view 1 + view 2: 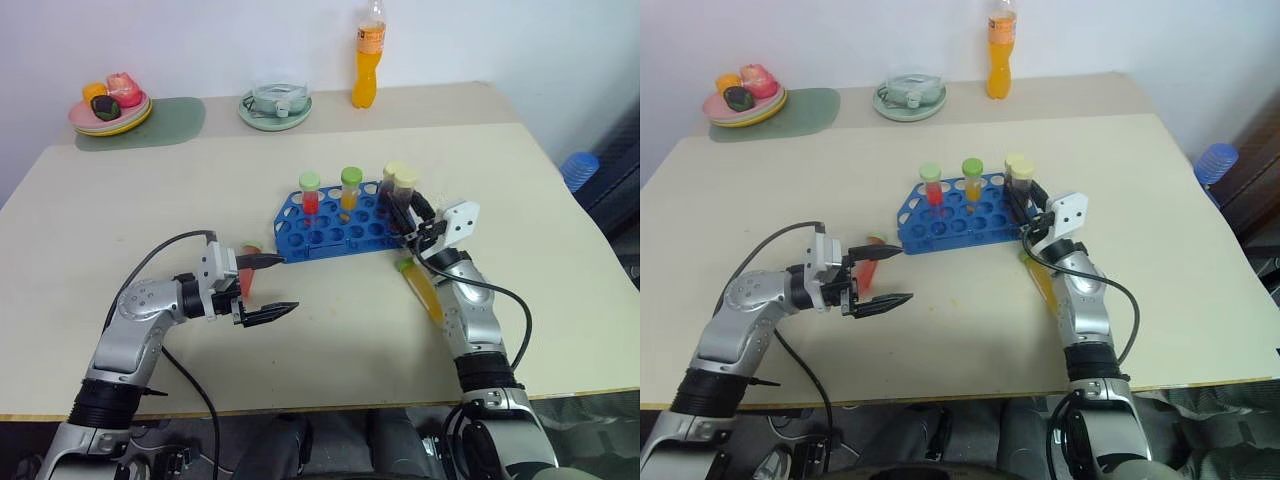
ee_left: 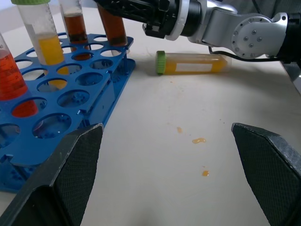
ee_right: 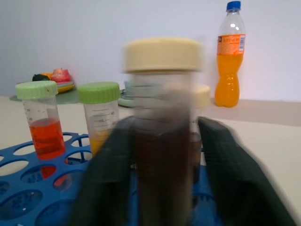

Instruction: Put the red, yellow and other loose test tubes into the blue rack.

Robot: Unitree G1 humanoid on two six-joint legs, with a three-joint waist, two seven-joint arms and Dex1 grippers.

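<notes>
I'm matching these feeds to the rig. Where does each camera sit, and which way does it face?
Both eye views: on the head, looking forward and down at the blue rack; both arms show.
Left wrist view: along the open left gripper toward a lying yellow tube; the right arm crosses.
Right wrist view: facing a brown tube between the right gripper fingers.
Every view shares the rack.
</notes>
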